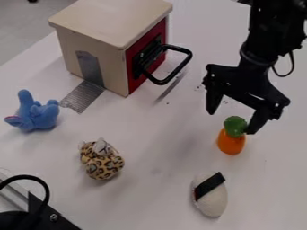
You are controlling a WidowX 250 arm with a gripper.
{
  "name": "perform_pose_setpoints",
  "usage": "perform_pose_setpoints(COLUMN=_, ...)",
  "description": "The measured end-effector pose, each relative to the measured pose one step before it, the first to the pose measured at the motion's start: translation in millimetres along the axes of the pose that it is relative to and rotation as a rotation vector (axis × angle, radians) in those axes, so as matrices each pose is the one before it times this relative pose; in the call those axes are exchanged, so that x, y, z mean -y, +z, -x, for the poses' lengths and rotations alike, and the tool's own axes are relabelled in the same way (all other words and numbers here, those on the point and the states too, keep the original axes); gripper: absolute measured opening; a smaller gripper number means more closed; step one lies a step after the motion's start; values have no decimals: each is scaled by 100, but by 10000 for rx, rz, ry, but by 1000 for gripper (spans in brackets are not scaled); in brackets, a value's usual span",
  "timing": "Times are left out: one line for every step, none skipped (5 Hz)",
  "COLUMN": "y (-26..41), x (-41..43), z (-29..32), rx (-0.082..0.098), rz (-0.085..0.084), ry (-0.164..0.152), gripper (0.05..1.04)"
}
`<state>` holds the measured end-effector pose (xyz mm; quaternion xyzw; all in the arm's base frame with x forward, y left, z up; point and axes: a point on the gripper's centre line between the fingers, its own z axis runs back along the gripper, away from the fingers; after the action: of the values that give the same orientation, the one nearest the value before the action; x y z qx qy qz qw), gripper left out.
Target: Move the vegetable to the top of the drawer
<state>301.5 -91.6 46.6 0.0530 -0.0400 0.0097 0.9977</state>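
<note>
While the gripper [233, 122] hangs with its fingers [212, 103] spread, grasping nothing, the toy carrot [231, 142] lies on the white table [157, 201] just to its near side, long axis running roughly near to far, green top [235, 125] toward the gap that should straddle it.

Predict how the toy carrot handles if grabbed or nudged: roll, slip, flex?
Toy carrot has a rounded orange body, so a sideways nudge would probably roll it. That body looks smooth, so an off-centre pinch may slip. Green top is a distinct lump; might flex at the join, can't tell how firm.
</note>
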Motion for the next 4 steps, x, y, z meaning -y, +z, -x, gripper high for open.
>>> perform_pose_setpoints(y=-712, x=325, z=-132, rx=127, rz=-65, ry=454, gripper=999)
perform_pose_setpoints(y=-522, x=211, z=-117, rx=85, rz=22, ry=289, gripper=999)
perform_pose_setpoints(y=-980, x=147, z=214, rx=-252, rz=71, ry=142, gripper=946)
perform_pose_setpoints(y=-226, x=-42, z=-105, rx=-28, rz=111, ry=-164, gripper=685)
